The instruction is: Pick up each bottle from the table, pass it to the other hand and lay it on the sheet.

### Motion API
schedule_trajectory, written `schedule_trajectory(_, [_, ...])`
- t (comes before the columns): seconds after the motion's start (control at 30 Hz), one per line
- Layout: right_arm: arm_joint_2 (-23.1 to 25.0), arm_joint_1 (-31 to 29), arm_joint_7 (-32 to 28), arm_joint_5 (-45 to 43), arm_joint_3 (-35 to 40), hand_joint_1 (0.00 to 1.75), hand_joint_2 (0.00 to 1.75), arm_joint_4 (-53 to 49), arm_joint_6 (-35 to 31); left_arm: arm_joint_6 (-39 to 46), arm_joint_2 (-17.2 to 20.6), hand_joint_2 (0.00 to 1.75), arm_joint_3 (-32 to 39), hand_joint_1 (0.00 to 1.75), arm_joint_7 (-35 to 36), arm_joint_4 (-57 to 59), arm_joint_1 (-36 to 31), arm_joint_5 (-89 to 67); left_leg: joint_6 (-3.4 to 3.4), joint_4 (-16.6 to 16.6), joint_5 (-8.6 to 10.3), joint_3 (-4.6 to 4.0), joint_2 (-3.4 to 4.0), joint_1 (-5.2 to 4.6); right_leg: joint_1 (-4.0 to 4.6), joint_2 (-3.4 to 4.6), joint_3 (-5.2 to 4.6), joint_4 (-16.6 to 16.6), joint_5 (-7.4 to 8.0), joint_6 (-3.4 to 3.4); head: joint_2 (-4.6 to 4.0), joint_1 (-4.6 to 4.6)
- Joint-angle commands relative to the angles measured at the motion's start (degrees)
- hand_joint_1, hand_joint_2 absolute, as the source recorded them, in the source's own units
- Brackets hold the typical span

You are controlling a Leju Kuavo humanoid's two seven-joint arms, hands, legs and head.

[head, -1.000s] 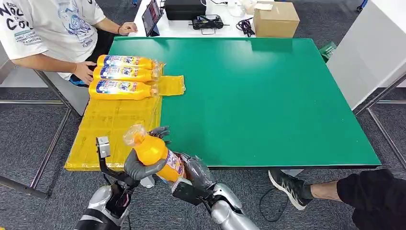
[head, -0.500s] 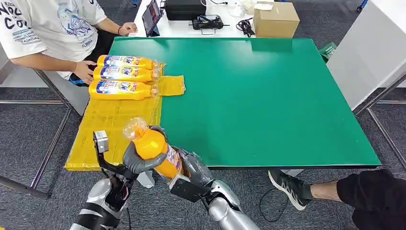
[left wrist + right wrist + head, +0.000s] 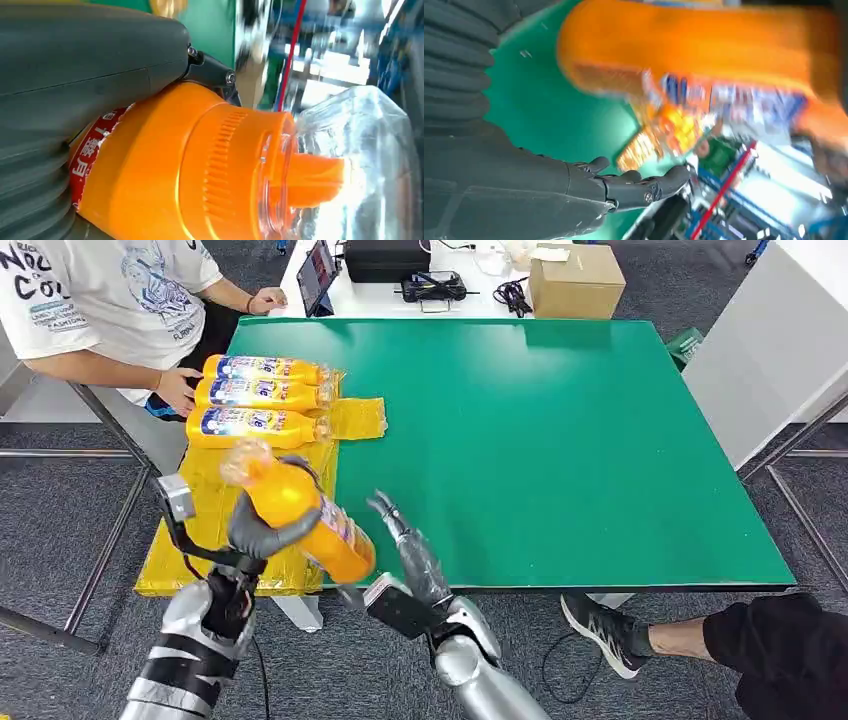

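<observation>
Gripping the orange bottle alone, left hand carries it above yellow sheet; right hand spread, empty. One-handed hold might slip.

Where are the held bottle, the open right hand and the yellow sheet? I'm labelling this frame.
held bottle (image 3: 300, 510): head view, orange body.
right hand (image 3: 405, 545): head view, palm.
yellow sheet (image 3: 205, 505): head view, bare middle.

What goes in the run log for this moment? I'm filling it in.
phase: after handover | left hand: holds bottle | right hand: open, apart | sheet: three bottles lying
</observation>
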Motion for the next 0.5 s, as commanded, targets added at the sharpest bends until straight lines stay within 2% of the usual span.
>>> schedule_trajectory(0.03, [-2.30,1.11,-0.09,-4.40,-5.18,0.00,0.00,-10.73,0.26,5.68,1.29,1.75,7.94,1.75,1.20,3.93,-7.66,-1.53,-0.07,0.04,-0.11,0.20,-0.01,0.05,0.06,-0.02,0.22,0.03,-0.11,-0.11,0.00,-0.02])
schedule_trajectory(0.07, [-2.38,1.41,-0.14,-4.57,-5.35,0.00,0.00,-11.13,0.33,6.29,1.19,1.75,8.02,1.75,1.09,4.13,-7.53,-2.11,-0.05,0.00,-0.07,0.15,-0.01,0.04,0.04,-0.03,0.17,0.00,-0.07,-0.08,0.00,-0.02])
schedule_trajectory(0.17, [-2.69,3.07,-3.04,-6.74,-7.37,0.00,0.00,-16.88,-1.36,17.19,2.49,1.75,7.08,1.75,-2.92,3.38,-9.19,-16.88,-0.05,0.02,-0.09,0.17,-0.06,0.04,0.05,-0.08,0.22,0.00,-0.11,-0.08,0.00,0.00])
schedule_trajectory(0.3, [-2.74,5.82,-4.22,-9.22,-9.37,0.00,0.00,-28.30,-2.69,26.42,2.22,1.75,7.65,1.75,-2.80,6.06,-12.33,-31.19,-0.07,0.11,-0.13,0.13,-0.14,0.05,0.05,-0.15,0.19,0.10,-0.17,-0.11,0.00,-0.02])
schedule_trajectory(0.4, [-2.12,6.68,-5.52,-11.28,-9.34,0.00,0.00,-33.46,-3.92,37.66,4.05,1.75,3.89,1.75,-3.41,10.38,-16.06,-52.01,-0.07,0.11,-0.10,0.11,-0.14,0.03,0.04,-0.15,0.15,0.11,-0.15,-0.11,0.00,-0.02])
schedule_trajectory(0.5, [-2.15,5.46,-5.02,-12.08,-7.91,0.00,0.00,-33.21,-3.61,43.12,5.58,1.75,0.58,1.75,-2.50,17.68,-19.76,-68.39,-0.11,0.12,-0.14,0.25,-0.18,0.07,0.08,-0.18,0.32,0.09,-0.19,-0.16,0.00,-0.02])
